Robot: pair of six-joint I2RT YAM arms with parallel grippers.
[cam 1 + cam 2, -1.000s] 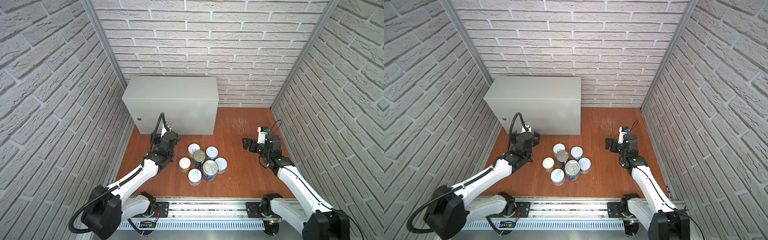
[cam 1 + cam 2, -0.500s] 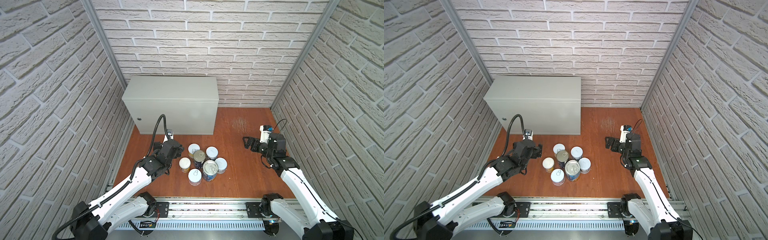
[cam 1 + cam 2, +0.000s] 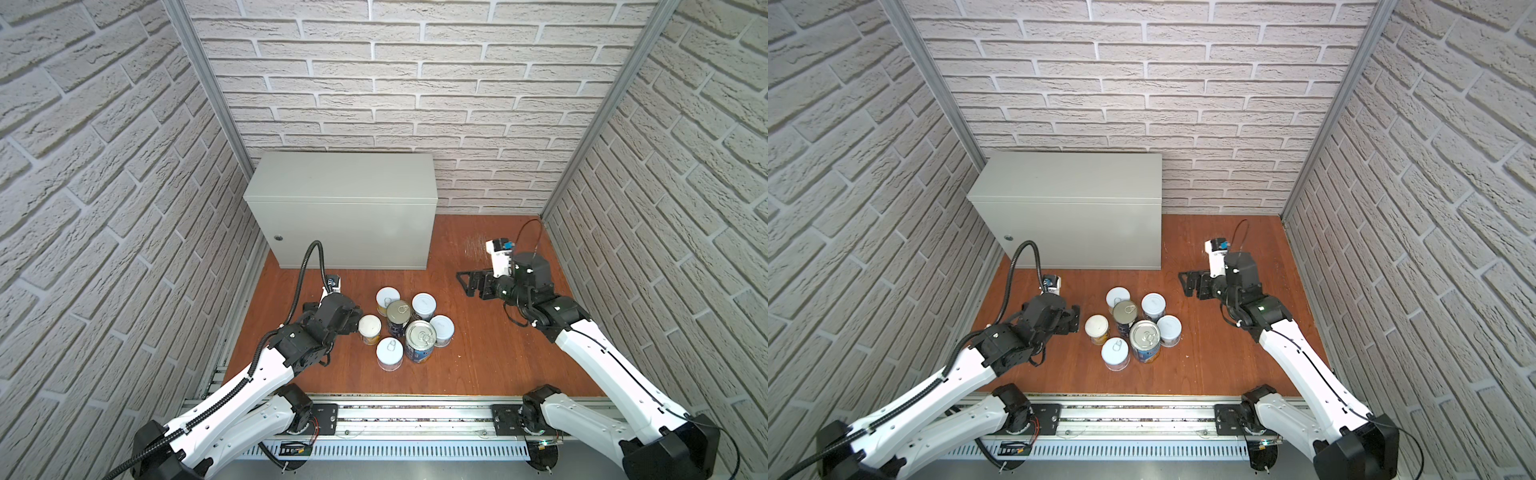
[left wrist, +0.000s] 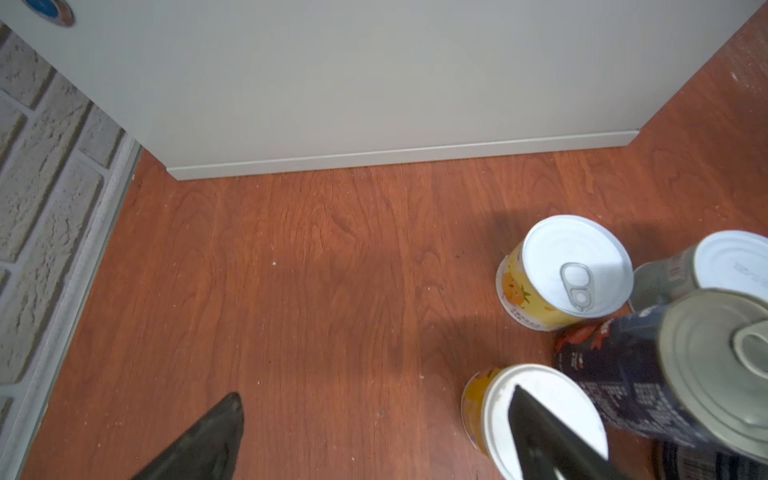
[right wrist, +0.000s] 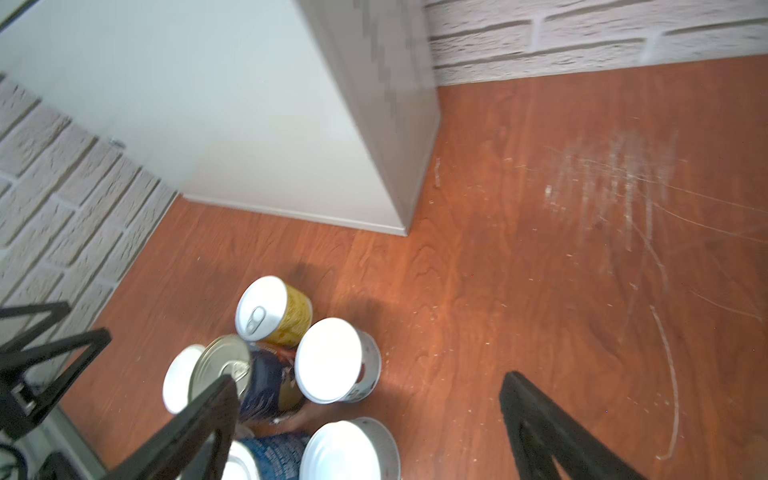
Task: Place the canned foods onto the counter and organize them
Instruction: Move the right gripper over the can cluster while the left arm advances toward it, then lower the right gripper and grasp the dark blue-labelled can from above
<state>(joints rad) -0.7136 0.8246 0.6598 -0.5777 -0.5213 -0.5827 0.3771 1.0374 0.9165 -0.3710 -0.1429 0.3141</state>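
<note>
Left gripper hovering beside packed cans, empty, wide open.
Right gripper likewise; cans crowding, so grabbing one is risking toppling neighbours.

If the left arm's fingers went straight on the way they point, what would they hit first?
Probably the floor, then the front of the counter; the tilt is hard to judge. The cans stand off to one side.

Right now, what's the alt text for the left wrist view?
The open left pincer hangs over reddish wooden floor, one finger overlapping a white-lidded yellow can. Beside that stand another yellow can, a dark-blue can with silver top and a fourth can, with the grey counter behind.
</note>
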